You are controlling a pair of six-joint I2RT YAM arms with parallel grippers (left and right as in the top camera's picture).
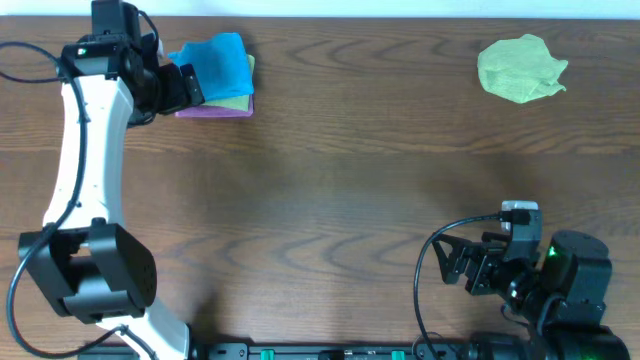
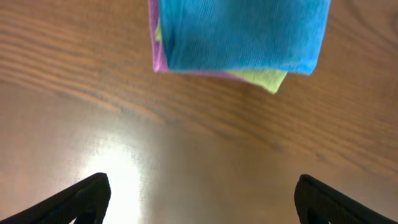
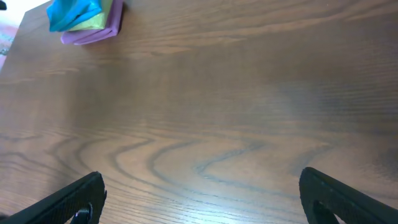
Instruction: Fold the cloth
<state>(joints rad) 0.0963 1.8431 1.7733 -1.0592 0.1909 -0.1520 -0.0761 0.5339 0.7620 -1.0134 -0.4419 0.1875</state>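
A crumpled light-green cloth (image 1: pixel 520 68) lies at the far right of the table. A stack of folded cloths (image 1: pixel 220 78), blue on top of yellow-green and purple, lies at the far left; it also shows in the left wrist view (image 2: pixel 242 34) and in the right wrist view (image 3: pixel 87 18). My left gripper (image 1: pixel 183 88) is open and empty, just left of the stack, with bare table between its fingers (image 2: pixel 202 199). My right gripper (image 1: pixel 462 265) is open and empty near the front right edge, over bare wood (image 3: pixel 199 196).
The brown wooden table (image 1: pixel 330 170) fills the view. The left arm's white links (image 1: pixel 80 150) stretch along the left side. The right arm's base and cables (image 1: pixel 560 290) sit at the front right.
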